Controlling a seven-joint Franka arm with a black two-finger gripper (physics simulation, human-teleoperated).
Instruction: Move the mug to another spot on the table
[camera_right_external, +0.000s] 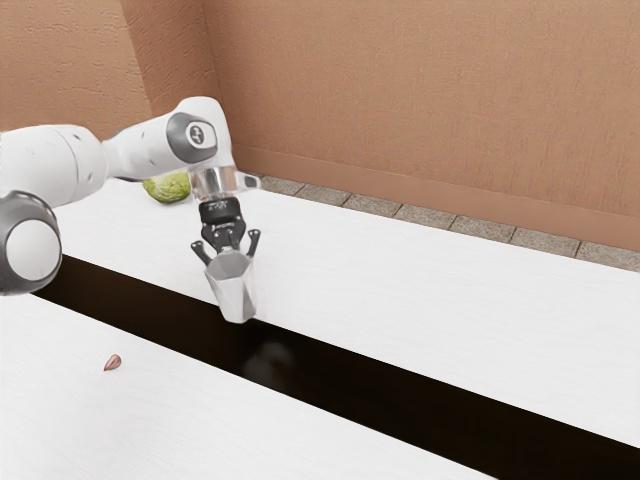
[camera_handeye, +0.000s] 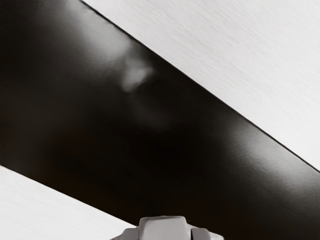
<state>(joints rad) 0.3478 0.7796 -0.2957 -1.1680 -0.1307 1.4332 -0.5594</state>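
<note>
gripper (camera_right_external: 228, 250) points down, its two black fingers (camera_right_external: 201, 254) set on opposite sides of the mug's upper part, clamped on it; mug (camera_right_external: 233, 287) white, faceted, narrowing toward its base, hanging slightly tilted from the hand; its base sits over the line where the far white part of the table (camera_right_external: 450, 290) meets the black band (camera_right_external: 400, 400); a pale reflection (camera_right_external: 265, 362) lies in the gloss of the band below and apart from the base, so the mug appears held off the surface.

wrist view: a grey-white angular part of the mug (camera_handeye: 162, 227) shows just under the hand; beyond it the black band (camera_handeye: 100, 140) runs diagonally between two white stretches of table (camera_handeye: 250, 60); a soft pale reflection (camera_handeye: 135, 75) lies on the band near its far edge.

outward: the arm (camera_right_external: 120, 155), white with grey joints, comes in from the exterior view's left and bends down to the hand; behind it, on the far white part, a green leafy thing (camera_right_external: 165, 187), partly hidden by the arm; on the near white part, well apart from the mug toward the exterior view's left, a small brown object (camera_right_external: 112, 363); behind the table a tiled strip (camera_right_external: 480, 228) along the foot of a brown wall (camera_right_external: 420, 90).
</note>
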